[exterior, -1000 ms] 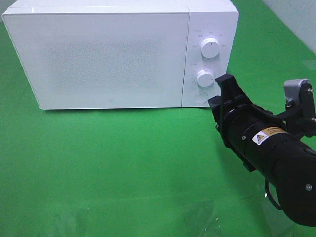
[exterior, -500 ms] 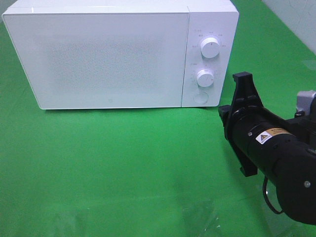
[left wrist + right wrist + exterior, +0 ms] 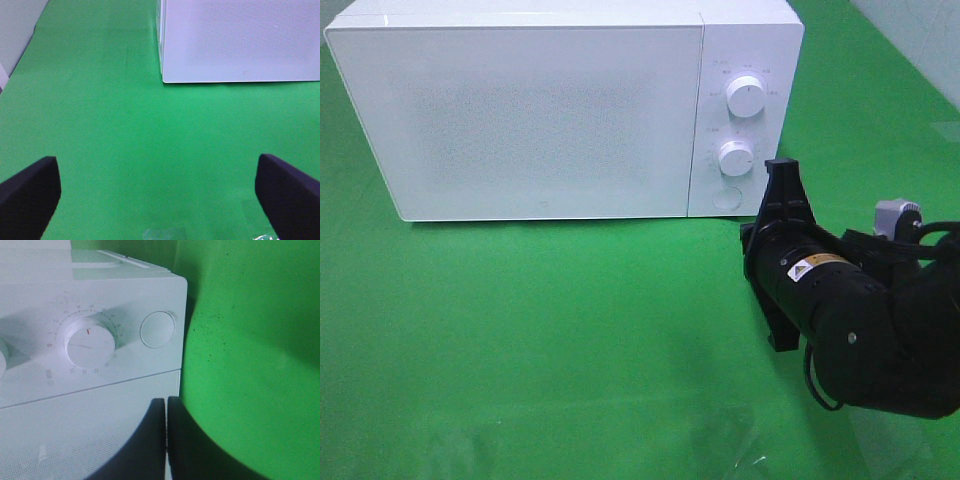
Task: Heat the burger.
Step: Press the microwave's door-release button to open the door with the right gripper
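Note:
The burger is not in view in any frame. A white microwave [image 3: 540,110] stands at the back with its door shut; it also shows in the left wrist view [image 3: 240,40] and the right wrist view [image 3: 90,300]. My right gripper [image 3: 752,240] is open and empty in the right wrist view [image 3: 166,440]. It sits just in front of the microwave's control panel, below the lower knob [image 3: 735,158] and near the round button [image 3: 725,198]. My left gripper [image 3: 160,195] is open and empty over the green mat, in front of the microwave's left corner.
The microwave panel has an upper knob [image 3: 747,96]. In the right wrist view the lower knob [image 3: 90,345] and the round button [image 3: 157,330] are close. A green mat [image 3: 540,330] covers the table. A pale wall [image 3: 15,30] borders the left side.
My right arm swung away to the right, then came back left and lower, closer to the microwave's front right corner. The microwave has not moved.

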Motion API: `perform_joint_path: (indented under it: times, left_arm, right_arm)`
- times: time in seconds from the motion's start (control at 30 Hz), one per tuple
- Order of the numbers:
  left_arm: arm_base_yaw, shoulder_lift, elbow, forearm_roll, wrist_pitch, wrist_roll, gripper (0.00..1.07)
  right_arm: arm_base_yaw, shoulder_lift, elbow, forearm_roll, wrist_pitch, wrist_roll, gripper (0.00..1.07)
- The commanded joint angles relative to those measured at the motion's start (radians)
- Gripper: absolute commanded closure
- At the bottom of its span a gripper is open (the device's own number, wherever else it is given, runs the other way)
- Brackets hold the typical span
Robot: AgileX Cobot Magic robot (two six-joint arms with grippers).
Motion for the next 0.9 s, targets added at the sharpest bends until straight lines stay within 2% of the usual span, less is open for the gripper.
perform_joint_path:
  times: [0.03,0.1,0.53,0.9]
  left_arm:
    - [0.004,-0.006,0.003,-0.009,-0.01,-0.001,0.08]
    - [0.004,-0.006,0.003,-0.009,-0.01,-0.001,0.08]
    - [0.004,-0.006,0.003,-0.009,-0.01,-0.002,0.08]
    - [0.004,-0.006,0.003,-0.009,-0.01,-0.002,0.08]
  right_arm:
    - [-0.033,0.012,-0.029,-0.03,0.024,0.007,1.07]
    - [-0.072,0.046,-0.074,-0.065,0.044,0.013,1.07]
    - [-0.175,0.119,-0.174,-0.137,0.111,0.033,1.07]
    - [-0.215,0.188,-0.25,-0.18,0.143,0.075,1.07]
